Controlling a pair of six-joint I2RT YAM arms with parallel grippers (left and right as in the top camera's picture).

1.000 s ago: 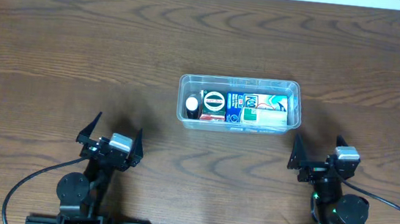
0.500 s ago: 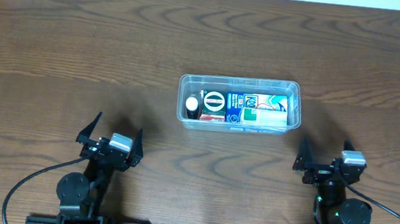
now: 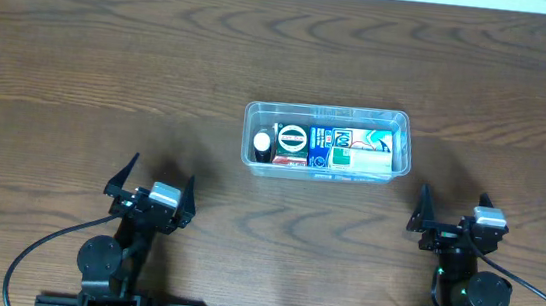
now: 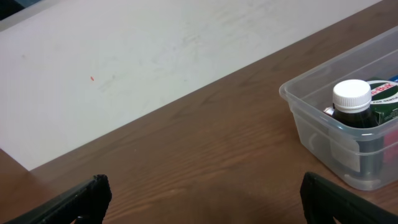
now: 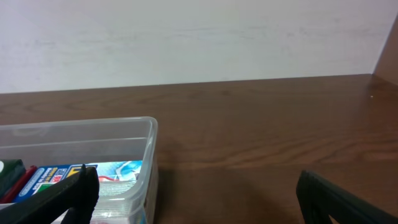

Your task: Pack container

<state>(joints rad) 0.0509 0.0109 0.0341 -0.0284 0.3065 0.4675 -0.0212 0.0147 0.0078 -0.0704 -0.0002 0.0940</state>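
Right gripper (image 3: 453, 219) has moved slightly rightward since a second ago; we note its jaws spread wide, nothing between them. Left gripper (image 3: 157, 182) is unchanged, likewise wide and empty. The clear plastic container (image 3: 329, 111) sits on the wooden table (image 3: 102, 46) right of centre, apart from both grippers, holding a white-capped dark bottle (image 4: 352, 102) at its left end beside printed cartons (image 3: 349, 148).

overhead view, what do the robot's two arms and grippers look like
Both arms are black, on round bases. The left gripper and right gripper each have two dark pointed fingers and a silver-grey block beside them. Black cables loop from each base; green lights glow on the right arm.
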